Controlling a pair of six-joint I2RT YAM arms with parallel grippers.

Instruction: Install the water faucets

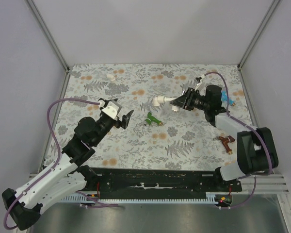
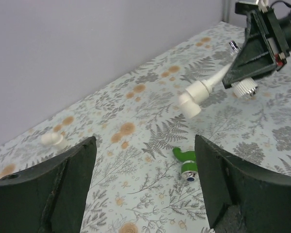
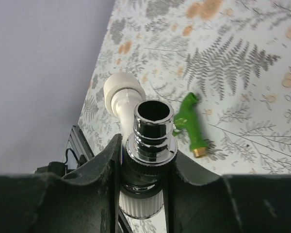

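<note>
My right gripper (image 1: 178, 102) (image 3: 146, 148) is shut on the white faucet (image 3: 150, 131), gripping its chrome nozzle and ribbed white knob above the table. The faucet's stem runs into a white elbow fitting (image 1: 157, 101) (image 2: 193, 97) (image 3: 120, 89) at its far end. The green faucet (image 1: 153, 119) (image 2: 186, 163) (image 3: 191, 124) lies on the table between the arms. My left gripper (image 1: 120, 116) (image 2: 145, 141) is open and empty, hovering left of the green faucet. The blue faucet (image 1: 228, 100) and the reddish-brown faucet (image 1: 226, 141) lie at the right.
A plain white fitting (image 1: 111, 76) (image 2: 52, 140) lies at the back left of the floral table cover (image 1: 136, 141). Grey walls enclose the table on three sides.
</note>
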